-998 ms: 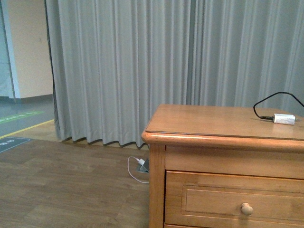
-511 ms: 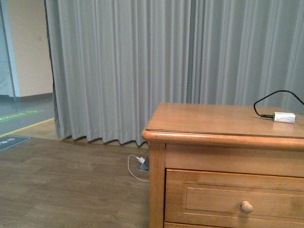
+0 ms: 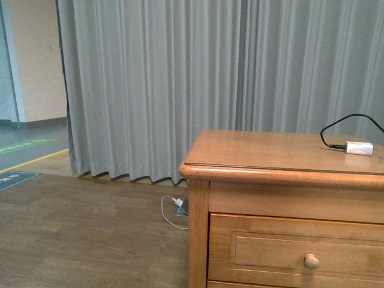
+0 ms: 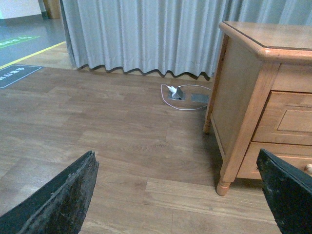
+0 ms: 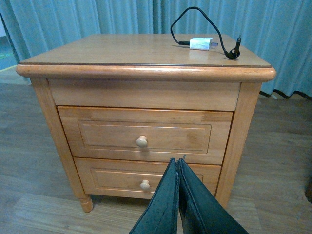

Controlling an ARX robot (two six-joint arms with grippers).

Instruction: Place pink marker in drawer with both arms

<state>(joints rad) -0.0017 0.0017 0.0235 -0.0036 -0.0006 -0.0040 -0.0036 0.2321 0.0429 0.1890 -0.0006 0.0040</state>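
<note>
Neither arm shows in the front view. In the left wrist view, the left gripper [image 4: 178,195] has its black fingers [image 4: 61,200] spread wide apart at the lower corners of the frame. In the right wrist view, the right gripper [image 5: 178,195] rises from bottom centre, fingers pressed together, nothing between them

Soft, even indoor light; a pale sheen lies along the cabinet top [image 3: 282,157] front edge. Right wrist view looks bluish.
</note>
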